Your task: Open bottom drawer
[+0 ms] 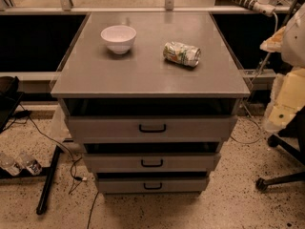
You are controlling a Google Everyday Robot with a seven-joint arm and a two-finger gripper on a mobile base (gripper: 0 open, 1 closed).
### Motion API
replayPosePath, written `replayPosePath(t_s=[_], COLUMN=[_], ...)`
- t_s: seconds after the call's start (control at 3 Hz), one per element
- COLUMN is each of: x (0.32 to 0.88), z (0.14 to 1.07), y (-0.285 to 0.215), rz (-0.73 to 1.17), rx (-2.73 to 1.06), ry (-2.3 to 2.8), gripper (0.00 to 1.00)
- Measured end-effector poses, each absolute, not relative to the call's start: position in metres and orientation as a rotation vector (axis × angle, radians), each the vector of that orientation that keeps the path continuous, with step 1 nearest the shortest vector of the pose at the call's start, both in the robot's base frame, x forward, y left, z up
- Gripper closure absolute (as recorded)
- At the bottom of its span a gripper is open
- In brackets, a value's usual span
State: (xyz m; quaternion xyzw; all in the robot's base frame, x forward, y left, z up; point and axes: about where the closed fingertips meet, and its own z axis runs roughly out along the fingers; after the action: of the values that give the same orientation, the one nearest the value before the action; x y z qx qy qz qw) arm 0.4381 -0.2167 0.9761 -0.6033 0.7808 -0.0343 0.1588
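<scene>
Speckled floor [238,204] is what's closest to me, and right above it at 6 o'clock is the bottom drawer [124,185], the shortest of the three grey fronts, with its little black handle [153,186] dead centre. It looks pretty much shut from here, so the task hasn't really started. The gripper [286,99] is parked way off at 3 o'clock on the frame edge, well apart from the cabinet, and I honestly can't tell what state it's in. My plan would be to go low, line up square on that small bar, hook it and pull straight back, not at an angle. The middle drawer [109,162] sits just above, so grabbing the wrong handle is the easy mistake. Up on the cabinet top [143,75] there's a white bowl [118,38] at 11 o'clock and a crushed can [181,54] at 1 o'clock, which shouldn't matter. Floor's cluttered though: water bottles [19,163] and cables at 9 o'clock, a chair base [281,175] at 4 o'clock.
</scene>
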Motion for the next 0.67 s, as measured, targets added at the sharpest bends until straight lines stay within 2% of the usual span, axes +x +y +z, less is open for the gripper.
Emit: replayPosePath(t_s=[0.67], x=[0.4387], z=[0.968], y=[-0.217], rz=[-0.082], rx=[-1.719], ry=[2.222], gripper=[0.0])
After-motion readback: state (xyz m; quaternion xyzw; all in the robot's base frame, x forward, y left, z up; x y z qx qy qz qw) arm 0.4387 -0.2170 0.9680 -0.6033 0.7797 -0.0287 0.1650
